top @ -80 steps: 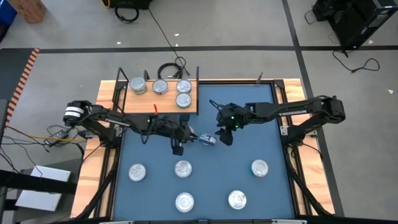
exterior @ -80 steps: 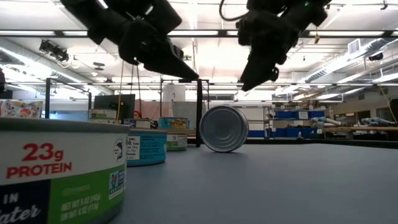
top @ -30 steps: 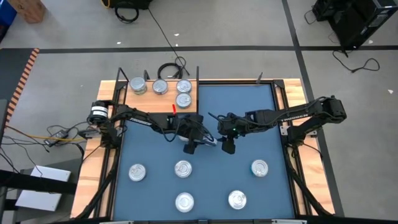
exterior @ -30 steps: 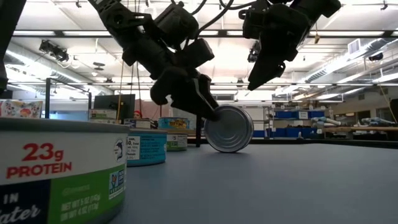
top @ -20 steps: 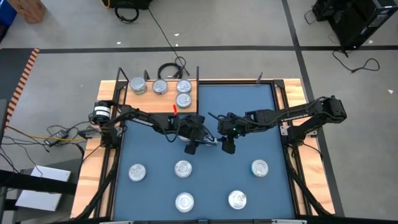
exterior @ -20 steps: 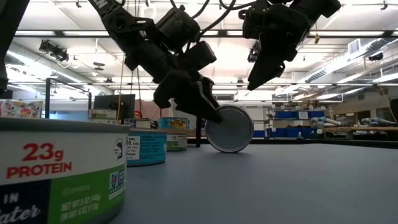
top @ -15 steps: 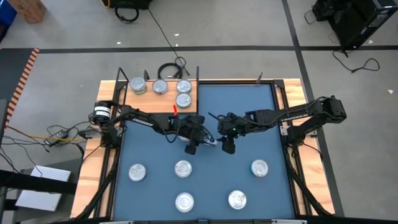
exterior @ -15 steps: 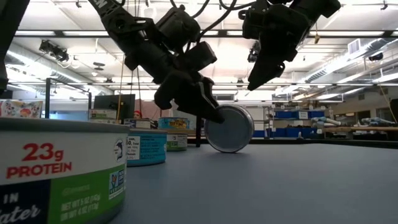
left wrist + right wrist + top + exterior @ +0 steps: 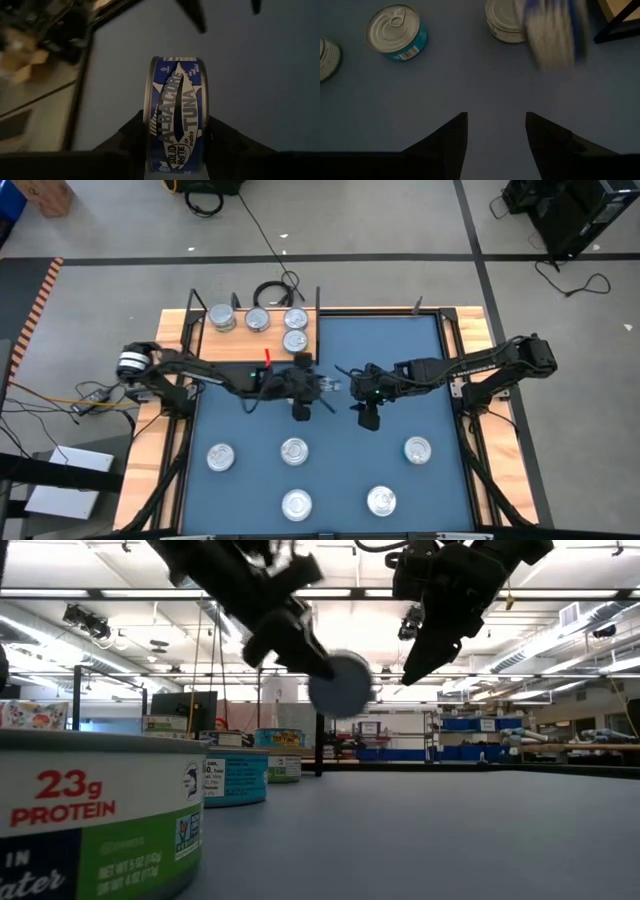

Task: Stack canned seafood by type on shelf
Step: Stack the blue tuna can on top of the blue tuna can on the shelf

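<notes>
Small round silver tin with a blue "Albacore Tuna" label [image 9: 176, 120]: on edge, clamped between the left gripper [image 9: 175, 131] fingers, one on each flat face. In the low view the tin [image 9: 340, 684] hangs clear above the blue table mat [image 9: 450, 830]. From above it sits near mat centre, just in front of the shelf's near right corner.

Shelf, a light-brown wooden board with thin black uprights [image 9: 225, 340]: at the far left of the table, carrying four silver tins along its far and right side [image 9: 257, 320].

Five more round silver tins lie flat on the near half of the mat [image 9: 294, 450], well apart from one another. The low view shows a large green-and-white labelled tin [image 9: 95, 815] closest to the camera, and a teal-labelled one [image 9: 233, 776] behind it.

Right gripper [image 9: 496, 131]: fingers apart, holding nothing, hovering above the mat just right of the held tin, pointing down. Right arm reaches in from the table's right edge.
</notes>
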{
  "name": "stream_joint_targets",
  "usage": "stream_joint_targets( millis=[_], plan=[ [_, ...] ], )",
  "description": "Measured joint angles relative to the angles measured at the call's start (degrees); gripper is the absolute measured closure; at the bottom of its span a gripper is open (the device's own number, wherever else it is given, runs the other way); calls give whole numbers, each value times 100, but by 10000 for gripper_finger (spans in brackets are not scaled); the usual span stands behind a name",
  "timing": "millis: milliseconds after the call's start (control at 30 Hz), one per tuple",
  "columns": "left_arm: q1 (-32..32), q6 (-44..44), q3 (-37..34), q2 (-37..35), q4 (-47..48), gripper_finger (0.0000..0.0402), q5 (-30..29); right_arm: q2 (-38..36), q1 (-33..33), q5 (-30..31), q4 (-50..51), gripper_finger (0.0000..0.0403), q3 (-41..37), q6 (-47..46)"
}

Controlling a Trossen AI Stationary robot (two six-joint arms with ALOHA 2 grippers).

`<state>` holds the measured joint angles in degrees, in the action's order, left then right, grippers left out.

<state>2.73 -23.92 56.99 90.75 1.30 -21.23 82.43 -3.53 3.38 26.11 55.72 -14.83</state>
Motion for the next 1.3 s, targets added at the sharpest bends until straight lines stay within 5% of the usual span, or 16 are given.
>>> stream_joint_targets(
  millis=[333, 500, 833, 1300],
  plan=[
    [550, 854, 0, -849, 1949, 254, -3120, 0, -101, 164, -52, 196, 0, -21],
    [246, 1656, 0, -899, 2995, 254, -3974, 0, -123, 201, -96, 196, -2, -13],
    [-1352, 2073, -351, -865, 3141, 254, -3910, 0, -122, 216, -164, 196, -2, 0],
    [-2967, 785, -634, -863, 1496, 254, -3103, 0, -107, 323, -205, 196, -2, 2]
  ],
)
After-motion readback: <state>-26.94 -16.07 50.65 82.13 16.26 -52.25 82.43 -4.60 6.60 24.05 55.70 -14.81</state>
